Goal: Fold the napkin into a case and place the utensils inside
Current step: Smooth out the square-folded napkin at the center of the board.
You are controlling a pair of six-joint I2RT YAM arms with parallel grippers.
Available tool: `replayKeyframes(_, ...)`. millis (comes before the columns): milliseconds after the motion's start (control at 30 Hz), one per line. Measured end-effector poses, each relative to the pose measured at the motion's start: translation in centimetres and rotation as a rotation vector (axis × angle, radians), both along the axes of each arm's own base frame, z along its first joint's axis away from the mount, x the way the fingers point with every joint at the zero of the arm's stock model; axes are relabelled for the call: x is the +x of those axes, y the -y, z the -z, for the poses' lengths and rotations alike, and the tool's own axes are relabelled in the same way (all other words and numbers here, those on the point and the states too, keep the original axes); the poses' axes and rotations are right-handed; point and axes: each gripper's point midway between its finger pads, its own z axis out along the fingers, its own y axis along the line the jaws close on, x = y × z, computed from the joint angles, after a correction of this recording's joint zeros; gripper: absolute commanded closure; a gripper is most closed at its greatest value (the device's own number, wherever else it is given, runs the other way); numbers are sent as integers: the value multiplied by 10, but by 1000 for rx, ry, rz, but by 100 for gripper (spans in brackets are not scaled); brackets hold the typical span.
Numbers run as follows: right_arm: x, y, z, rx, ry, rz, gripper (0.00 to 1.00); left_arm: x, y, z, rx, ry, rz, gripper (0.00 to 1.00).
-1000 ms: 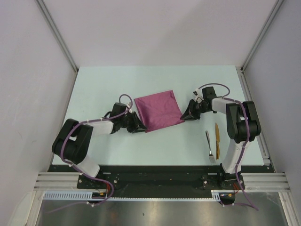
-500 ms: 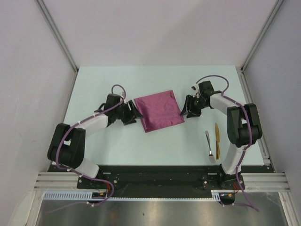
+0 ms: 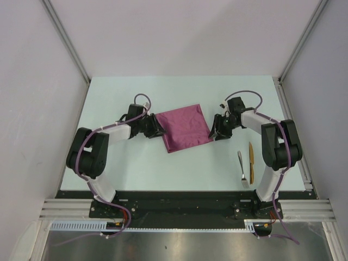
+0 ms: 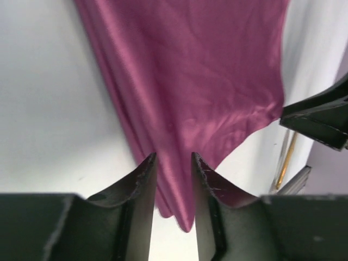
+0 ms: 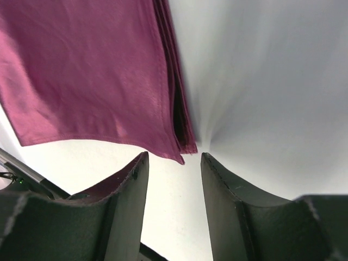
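Table [image 3: 136,168]: folded napkin [image 3: 184,128] lies mid-table. L gripper [image 4: 173,157] jaws apart, straddling one corner; R gripper [image 5: 174,157] jaws apart, opp. corner just ahead, nothing btwn. Risk: pinching top layer only would peel fold open. Utensils [image 3: 241,163] lie near R base.

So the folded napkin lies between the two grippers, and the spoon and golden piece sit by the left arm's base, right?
Not quite: the top view shows the spoon and golden piece by the right arm's base, not the left. The folded napkin does lie between the left gripper and right gripper.
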Motion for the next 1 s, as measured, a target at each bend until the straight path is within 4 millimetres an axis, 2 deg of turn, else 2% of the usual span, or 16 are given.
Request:
replayKeyframes(133, -8, 3, 7, 1, -24, 7, 64, -4, -4, 8, 53, -8, 4, 58)
replayKeyframes(233, -12, 5, 10, 22, -41, 16, 66, -11, -2, 5, 112, 8, 26, 59)
replayKeyframes(433, -15, 4, 12, 58, -54, 26, 71, -30, 42, -32, 81, 104, 155, 68)
replayKeyframes(500, -15, 3, 11, 64, -51, 25, 66, -37, 55, -37, 52, 111, 195, 73)
replayKeyframes(600, -14, 4, 9, 59, -45, 28, 55, -47, 65, -29, 31, 87, 229, 76)
replayKeyframes(733, -9, 3, -6, 55, -6, 35, 50, -68, 56, 1, 52, 12, 231, 78)
replayKeyframes(833, 4, -10, -23, 82, 55, 18, 52, -85, 44, 22, 78, -50, 228, 80)
replayKeyframes(933, 14, -30, -33, 154, 93, -13, 64, -91, 40, 29, 86, -70, 227, 81)
replayKeyframes(1000, 21, -43, -32, 208, 100, -33, 72, -90, 41, 30, 83, -63, 226, 83)
